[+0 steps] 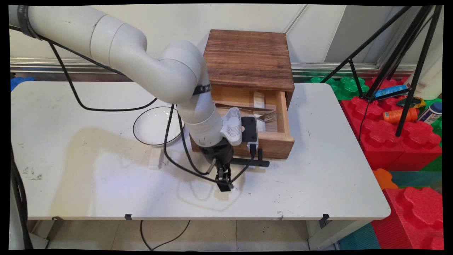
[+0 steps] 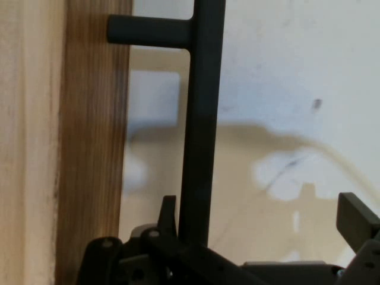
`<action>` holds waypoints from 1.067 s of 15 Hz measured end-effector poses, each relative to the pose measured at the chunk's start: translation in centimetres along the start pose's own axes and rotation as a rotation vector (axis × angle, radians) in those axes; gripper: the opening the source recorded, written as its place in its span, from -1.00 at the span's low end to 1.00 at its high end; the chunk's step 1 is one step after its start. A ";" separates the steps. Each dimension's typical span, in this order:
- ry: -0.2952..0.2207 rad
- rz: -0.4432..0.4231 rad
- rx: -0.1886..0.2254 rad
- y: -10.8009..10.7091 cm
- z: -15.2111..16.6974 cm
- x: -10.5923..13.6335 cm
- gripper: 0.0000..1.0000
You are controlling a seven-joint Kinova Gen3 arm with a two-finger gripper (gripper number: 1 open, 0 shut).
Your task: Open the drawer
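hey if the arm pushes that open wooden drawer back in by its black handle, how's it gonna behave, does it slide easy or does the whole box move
The drawer looks rigid, as does its black bar handle, so neither should flex. The wooden box seems to sit loose on the white table, so it may skid backward. The fork inside could rattle.

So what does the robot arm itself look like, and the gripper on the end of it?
The arm is made of thick, rounded white links with smooth joints. Black cables hang from it in loops, and a black strap rings one link. Near the wrist sits a white ribbed housing beside a black camera module. The gripper is black, with a bare metal-looking linkage and two narrow fingers.
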 end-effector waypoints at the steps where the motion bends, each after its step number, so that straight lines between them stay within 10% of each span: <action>1: 0.000 0.002 -0.006 0.5 -0.1 0.0 1.00; 16: 0.004 0.015 -0.063 5.8 -1.3 -0.4 1.00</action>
